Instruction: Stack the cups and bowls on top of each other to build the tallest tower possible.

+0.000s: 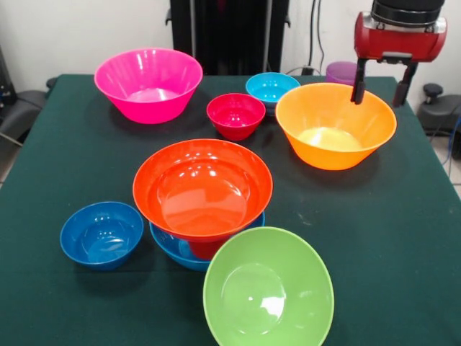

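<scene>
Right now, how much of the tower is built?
Done: red-orange bowl sits on an orange-red cup in the sky-blue bowl. In hand: the open, empty gripper hovers over the orange bowl's far rim. Left: that bowl plus the pink, green, dark blue, magenta-red and cyan bowls.

My fingers (363,81) hang spread right over the orange bowl's (336,124) far rim, purple cup (341,71) just behind. Cyan bowl (272,87) and magenta-red bowl (235,114) crowd the next gap over. Red-orange bowl (202,186) hogs the middle, lime green bowl (268,290) touching in front. Open cloth on the table (403,231) below the orange one.
</scene>
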### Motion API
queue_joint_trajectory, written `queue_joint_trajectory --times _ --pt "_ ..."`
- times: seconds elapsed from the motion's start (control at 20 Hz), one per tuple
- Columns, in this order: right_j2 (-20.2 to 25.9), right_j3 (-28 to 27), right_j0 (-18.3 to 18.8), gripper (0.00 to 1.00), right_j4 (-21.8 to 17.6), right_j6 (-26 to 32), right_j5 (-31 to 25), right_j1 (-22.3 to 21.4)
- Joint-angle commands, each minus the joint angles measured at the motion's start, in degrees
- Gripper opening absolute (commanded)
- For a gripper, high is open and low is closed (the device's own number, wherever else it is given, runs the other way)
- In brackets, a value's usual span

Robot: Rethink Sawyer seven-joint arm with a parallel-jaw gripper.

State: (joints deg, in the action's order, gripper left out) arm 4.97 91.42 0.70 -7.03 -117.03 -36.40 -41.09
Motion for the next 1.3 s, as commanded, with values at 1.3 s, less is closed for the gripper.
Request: queue_joint_trajectory --times 1.3 --pt "-8.1 -3.4 -8.0 1.0 8.1 -13.7 8.1 9.7"
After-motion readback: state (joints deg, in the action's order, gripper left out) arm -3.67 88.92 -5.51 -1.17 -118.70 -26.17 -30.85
